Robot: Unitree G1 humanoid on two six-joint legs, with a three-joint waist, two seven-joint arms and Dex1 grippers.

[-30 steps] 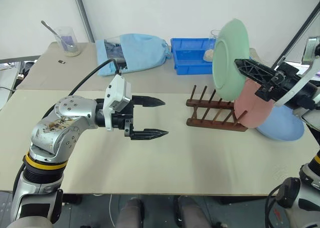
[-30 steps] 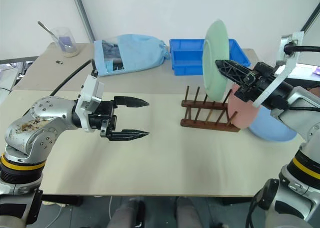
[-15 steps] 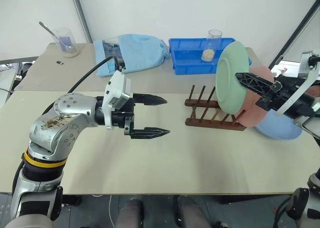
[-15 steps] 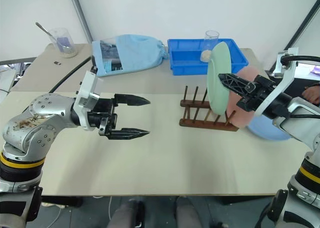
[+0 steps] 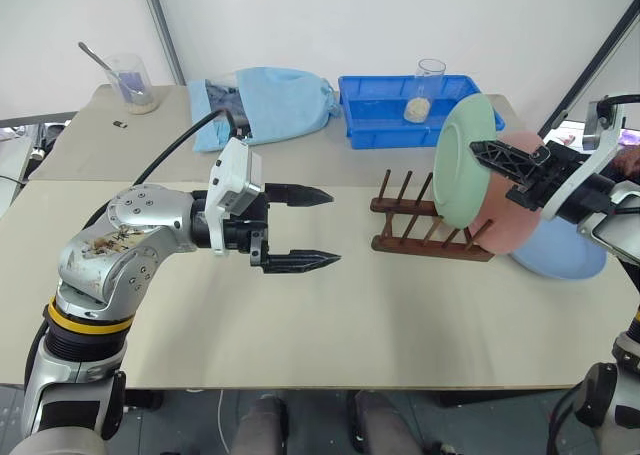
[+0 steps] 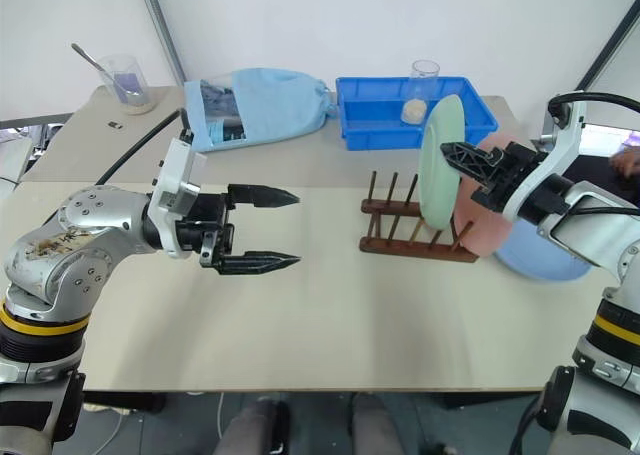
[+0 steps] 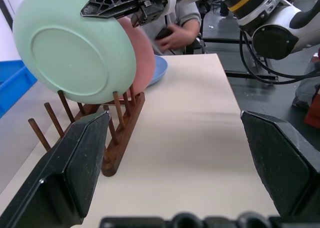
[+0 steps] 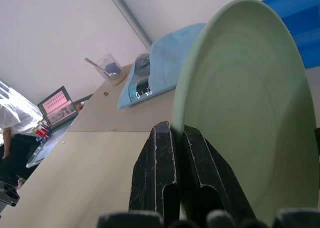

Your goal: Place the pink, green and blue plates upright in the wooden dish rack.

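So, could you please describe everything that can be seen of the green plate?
The green plate is round, shallow and mint green, and looks like matte plastic with a raised rim. It stands on edge, tilted a little, over the right end of the wooden dish rack, just in front of the pink plate. The right gripper is shut on its upper rim. Its lower edge sits among the pegs; whether it rests on the base bars cannot be told.

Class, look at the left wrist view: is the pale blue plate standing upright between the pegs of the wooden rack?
No. The blue plate lies flat on the table behind the pink plate, beyond the end of the wooden rack.
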